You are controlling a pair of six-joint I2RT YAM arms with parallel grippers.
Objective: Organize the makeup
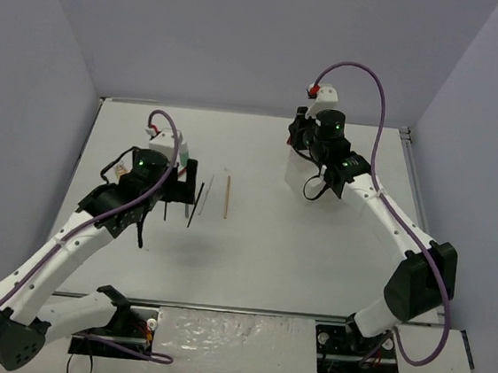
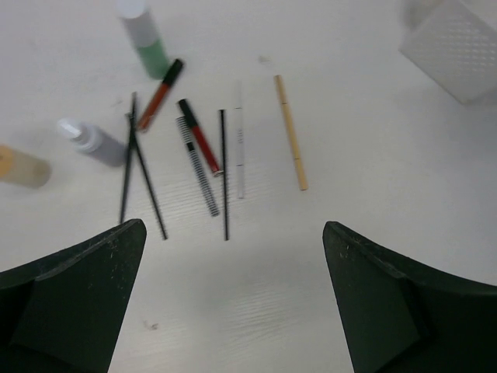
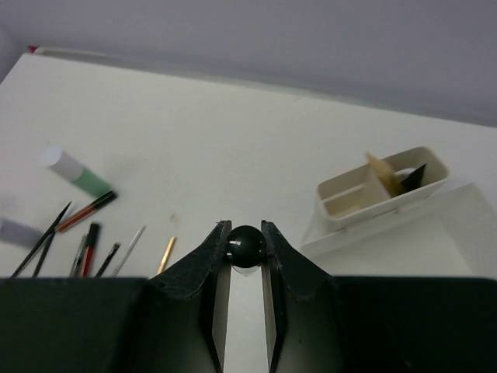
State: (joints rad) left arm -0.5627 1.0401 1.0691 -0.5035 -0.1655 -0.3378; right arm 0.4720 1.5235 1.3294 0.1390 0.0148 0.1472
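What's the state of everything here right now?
Left end effector: open, empty.
Right end effector: shut on small black round-topped item.
White plastic compartment box: upright, partly filled.
Thin tan pencil: lying flat, untouched.
Green bottle with white cap: standing upright.
Small grey bottle: standing upright.

Pencils (image 2: 224, 167) lie between bottles (image 2: 145, 39) and box (image 2: 458, 50).

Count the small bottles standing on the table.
3. In the left wrist view: a green bottle at the top, a grey bottle below it beside the black pencils, an amber bottle cut by the left edge. Others may lie out of frame.
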